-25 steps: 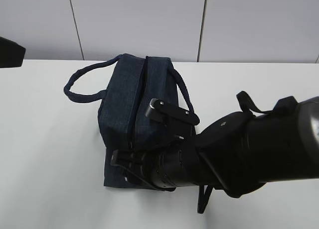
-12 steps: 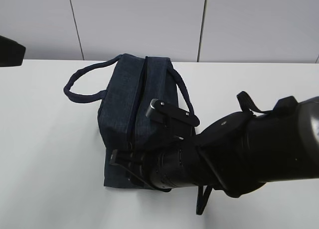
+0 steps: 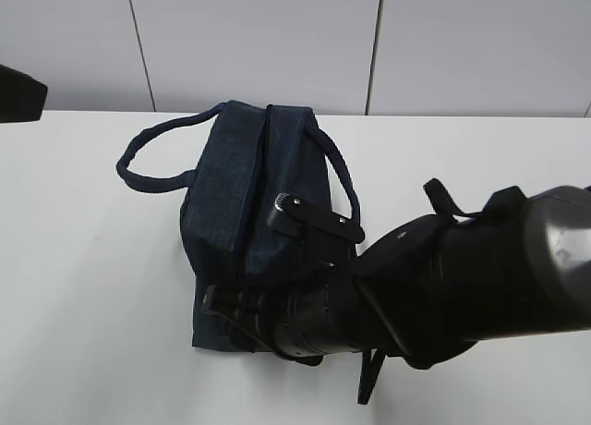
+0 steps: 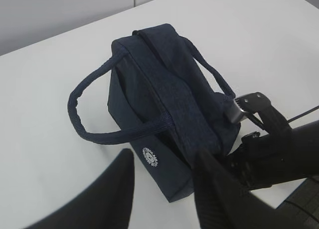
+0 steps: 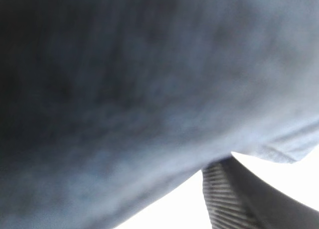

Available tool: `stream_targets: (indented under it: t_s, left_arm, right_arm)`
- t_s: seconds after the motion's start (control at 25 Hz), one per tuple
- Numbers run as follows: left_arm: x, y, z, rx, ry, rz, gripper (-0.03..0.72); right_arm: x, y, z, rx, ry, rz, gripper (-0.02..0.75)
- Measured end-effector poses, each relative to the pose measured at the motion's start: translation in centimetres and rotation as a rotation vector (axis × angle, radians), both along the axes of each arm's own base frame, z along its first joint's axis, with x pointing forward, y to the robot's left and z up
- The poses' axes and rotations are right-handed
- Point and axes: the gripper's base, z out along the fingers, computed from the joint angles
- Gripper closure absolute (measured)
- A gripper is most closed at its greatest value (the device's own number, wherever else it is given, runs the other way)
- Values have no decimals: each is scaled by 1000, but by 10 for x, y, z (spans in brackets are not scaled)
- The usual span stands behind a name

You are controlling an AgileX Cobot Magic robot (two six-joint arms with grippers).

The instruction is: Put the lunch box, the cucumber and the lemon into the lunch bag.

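Logo (image 4: 150, 157) seen only from left wrist; right wrist shows blurred fabric, probably lunch bag (image 3: 249, 194).

Exterior slanting down, wrists near lunch bag (image 3: 249, 194)

Navy lunch bag (image 3: 235, 189) upright on table, zipper seemingly closed, handles drooping.

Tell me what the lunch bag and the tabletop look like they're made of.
The lunch bag looks like soft woven fabric, dark navy and matte: a fine weave shows up close, and its handles are limp padded loops. A small round white logo looks printed or stitched on; too small to tell. The table looks like a smooth hard white surface, likely laminate.
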Motion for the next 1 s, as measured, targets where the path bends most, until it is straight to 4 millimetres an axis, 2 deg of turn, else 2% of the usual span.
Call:
stream_targets:
  t_s: [0.28,0.56,0.6,0.76,0.88,1.0]
  left_arm:
    - [0,0,0,0,0,0,421]
    - [0,0,0,0,0,0,421]
    - [0,0,0,0,0,0,421]
    - [0,0,0,0,0,0,421]
    - [0,0,0,0,0,0,421]
    - [0,0,0,0,0,0,421]
  right_arm:
    - [10,11,-1,24,-2,-15,346]
    - [11,11,0,26,-3,-24,496]
    - [12,12,0,28,-5,-24,552]
    - [12,12,1,26,-11,-17,668]
    - [12,12,1,26,-13,-16,720]
    - [12,12,1,27,-12,-17,730]
